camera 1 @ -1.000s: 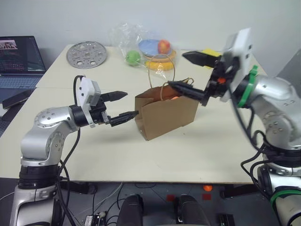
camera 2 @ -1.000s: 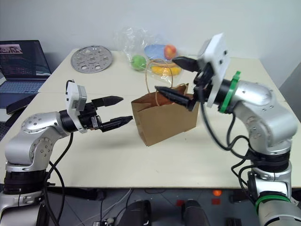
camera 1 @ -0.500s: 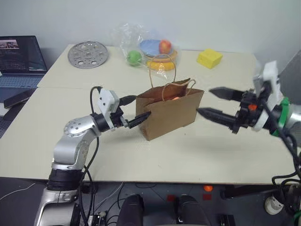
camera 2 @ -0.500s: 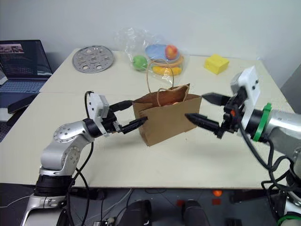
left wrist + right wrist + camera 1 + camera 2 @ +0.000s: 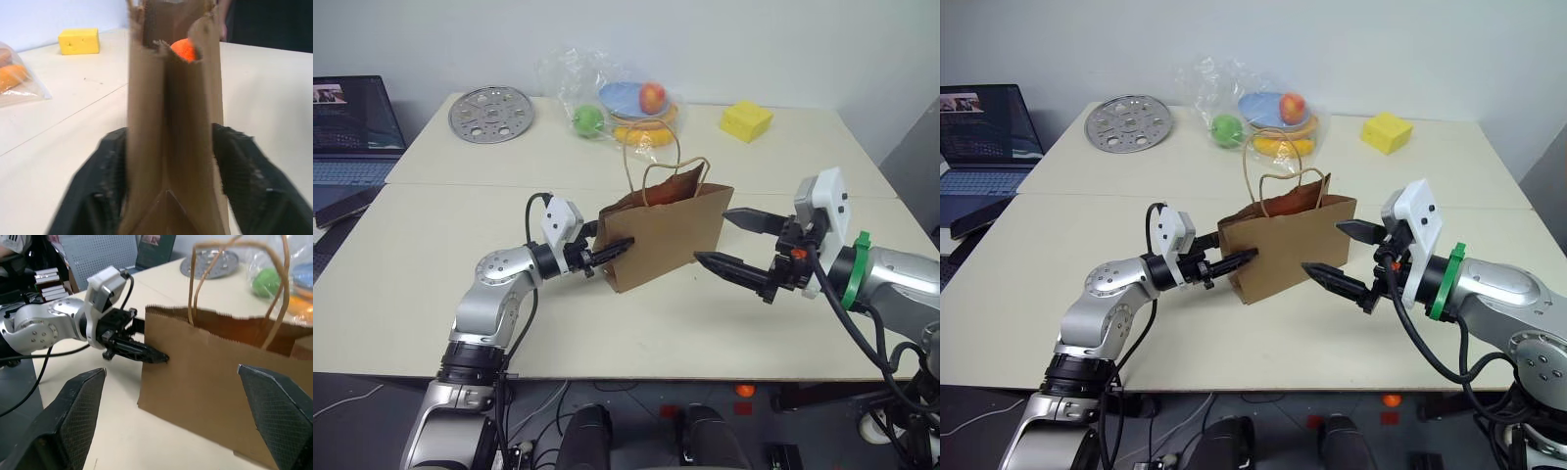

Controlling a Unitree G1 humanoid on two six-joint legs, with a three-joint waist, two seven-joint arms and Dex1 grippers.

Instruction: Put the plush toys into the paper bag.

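From my head, the paper bag (image 5: 661, 235) stands upright mid-worktop (image 5: 460, 304). My left claw (image 5: 607, 249) pinches the bag's left end; my right claw (image 5: 729, 240) hangs wide open and empty, just right of it. There is open room near me; the wrapped fruit (image 5: 617, 103) and yellow block (image 5: 747, 120) sit far back.

My left wrist shows my fingers (image 5: 105, 166) either side of the folded end panel, and an orange toy (image 5: 185, 49) inside.

My right wrist shows thin loop handles (image 5: 234, 289). I judge the paper light and creasable, best held at the end fold.
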